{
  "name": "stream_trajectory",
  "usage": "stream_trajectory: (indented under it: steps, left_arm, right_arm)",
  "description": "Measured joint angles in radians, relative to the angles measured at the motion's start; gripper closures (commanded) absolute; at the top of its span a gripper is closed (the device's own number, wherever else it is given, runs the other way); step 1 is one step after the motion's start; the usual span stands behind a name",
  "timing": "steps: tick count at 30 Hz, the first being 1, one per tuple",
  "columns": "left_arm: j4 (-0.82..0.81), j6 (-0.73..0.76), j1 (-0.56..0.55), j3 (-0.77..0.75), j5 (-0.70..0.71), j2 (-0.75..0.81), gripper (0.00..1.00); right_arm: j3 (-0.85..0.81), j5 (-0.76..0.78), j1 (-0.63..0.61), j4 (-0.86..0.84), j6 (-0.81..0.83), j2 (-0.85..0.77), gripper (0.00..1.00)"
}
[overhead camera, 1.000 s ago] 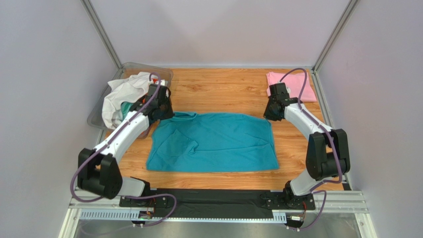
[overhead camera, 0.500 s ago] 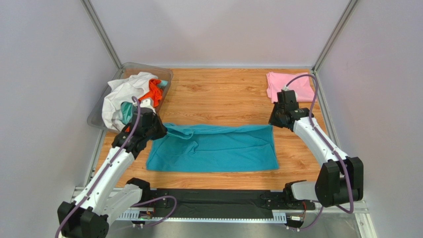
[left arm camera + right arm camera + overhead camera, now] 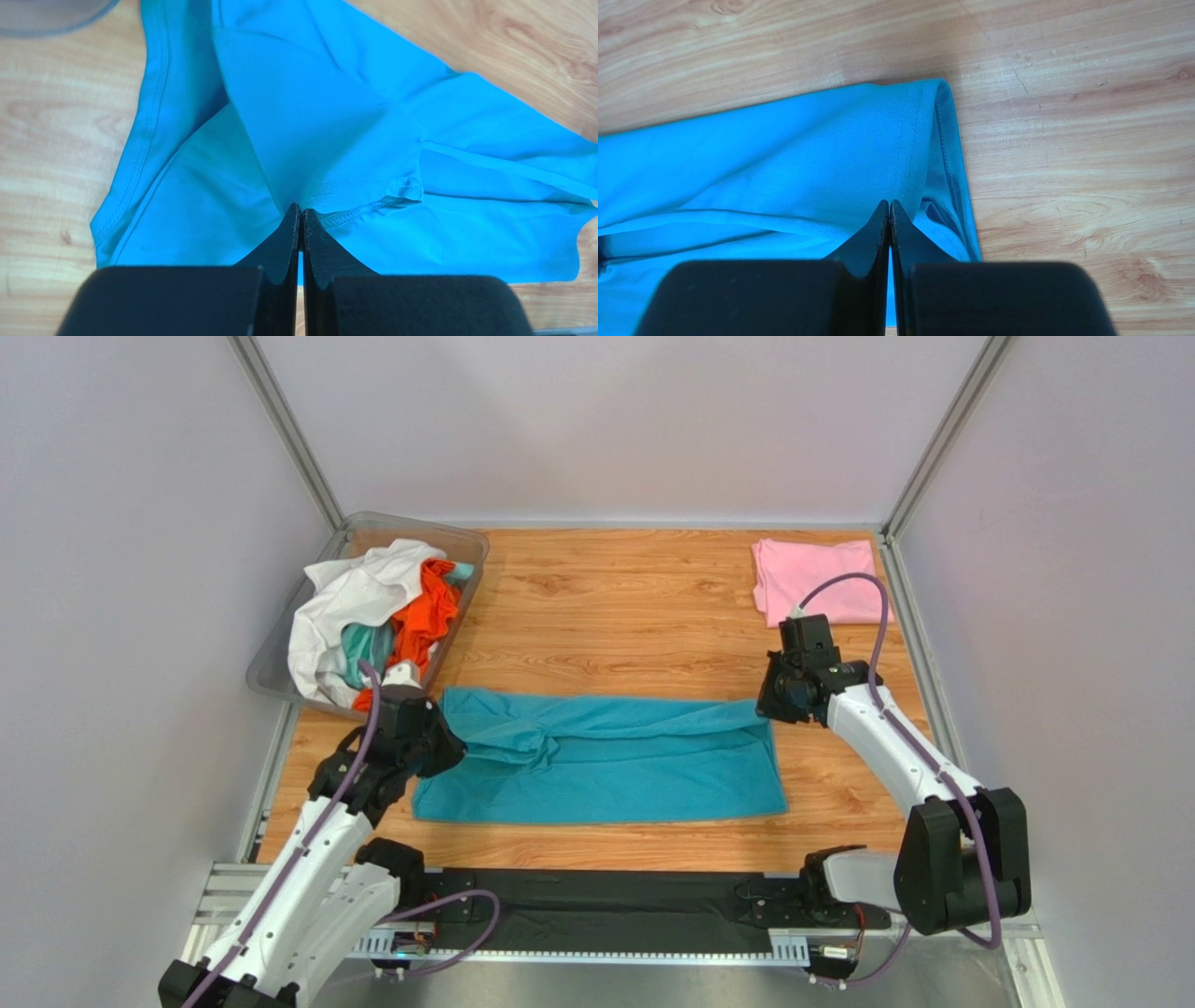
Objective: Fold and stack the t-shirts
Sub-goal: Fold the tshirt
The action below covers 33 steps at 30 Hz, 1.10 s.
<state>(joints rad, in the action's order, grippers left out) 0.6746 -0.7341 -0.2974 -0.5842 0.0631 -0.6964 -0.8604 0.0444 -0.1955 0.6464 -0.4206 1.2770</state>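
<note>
We have both grippers clamped on the teal t-shirt [image 3: 617, 763]. The left gripper [image 3: 300, 210] has its jaws pressed together on a pinch of stitched hem by the sleeve, and the right gripper [image 3: 889, 204] is pinched tight on the hemmed edge at the other end. The shirt stretches between the two hands on the table [image 3: 631, 602].

A second ago it lay already folded lengthwise, with our hands at its far corners. Since then both arms have drawn back toward their bases, carrying that far edge with them. The cloth now doubles over itself into a narrower band. The rounded fold line sits just ahead of the right gripper and a little further beyond the left. By the left gripper the fabric bunches around the sleeve, while by the right it lies smoother.

We judge this later fold about half made, since the carried edge has not yet reached the hem on the near side of our hands. The pink t-shirt [image 3: 814, 577] lies folded well beyond the right gripper, a likely base for the stack. The bin [image 3: 274, 672] beyond the left gripper holds a white t-shirt [image 3: 351, 595] and an orange t-shirt [image 3: 428, 616], both not yet folded
</note>
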Motion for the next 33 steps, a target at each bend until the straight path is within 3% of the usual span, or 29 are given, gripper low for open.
stream_trajectory:
  steps: [6, 8, 10, 11, 13, 14, 16, 17, 18, 20, 28, 33]
  left_arm:
    - [0.054, -0.079, 0.0, 0.096, 0.016, 0.055, 0.99]
    - [0.071, -0.105, 0.0, 0.13, 0.016, 0.056, 0.93]
    - [0.089, -0.127, 0.0, 0.156, 0.015, 0.053, 0.81]
    - [0.101, -0.135, 0.0, 0.163, 0.013, 0.051, 0.66]
    - [0.121, -0.152, 0.0, 0.167, 0.011, 0.051, 0.56]
    - [0.127, -0.159, 0.0, 0.167, 0.01, 0.055, 0.49]
    - [0.134, -0.166, 0.0, 0.167, 0.004, 0.067, 0.27]
    - [0.137, -0.174, 0.0, 0.167, -0.001, 0.076, 0.19]
    - [0.141, -0.18, 0.0, 0.167, -0.005, 0.085, 0.03]
    - [0.148, -0.188, 0.0, 0.166, -0.014, 0.112, 0.0]
    - [0.172, -0.18, 0.0, 0.05, -0.03, 0.134, 0.0]
    - [0.09, -0.151, 0.0, -0.012, -0.087, 0.026, 0.0]
  right_arm:
    - [0.071, -0.026, 0.0, -0.012, 0.0, -0.019, 1.0]
    - [0.099, -0.037, -0.001, -0.021, -0.001, -0.022, 0.99]
    - [0.128, -0.047, -0.001, -0.032, -0.003, -0.022, 0.95]
    - [0.14, -0.051, -0.001, -0.034, -0.005, -0.022, 0.89]
    - [0.161, -0.059, -0.001, -0.043, -0.01, -0.022, 0.86]
    - [0.17, -0.063, -0.001, -0.043, -0.013, -0.022, 0.76]
    - [0.178, -0.068, -0.001, -0.043, -0.022, -0.022, 0.65]
    - [0.179, -0.072, -0.001, -0.044, -0.026, -0.022, 0.48]
    - [0.179, -0.074, -0.001, -0.044, -0.032, -0.022, 0.36]
    - [0.179, -0.082, -0.001, -0.039, -0.032, -0.027, 0.0]
    - [0.111, -0.139, -0.001, 0.015, -0.023, -0.157, 0.0]
    - [0.081, -0.23, -0.013, -0.021, -0.024, -0.166, 0.0]
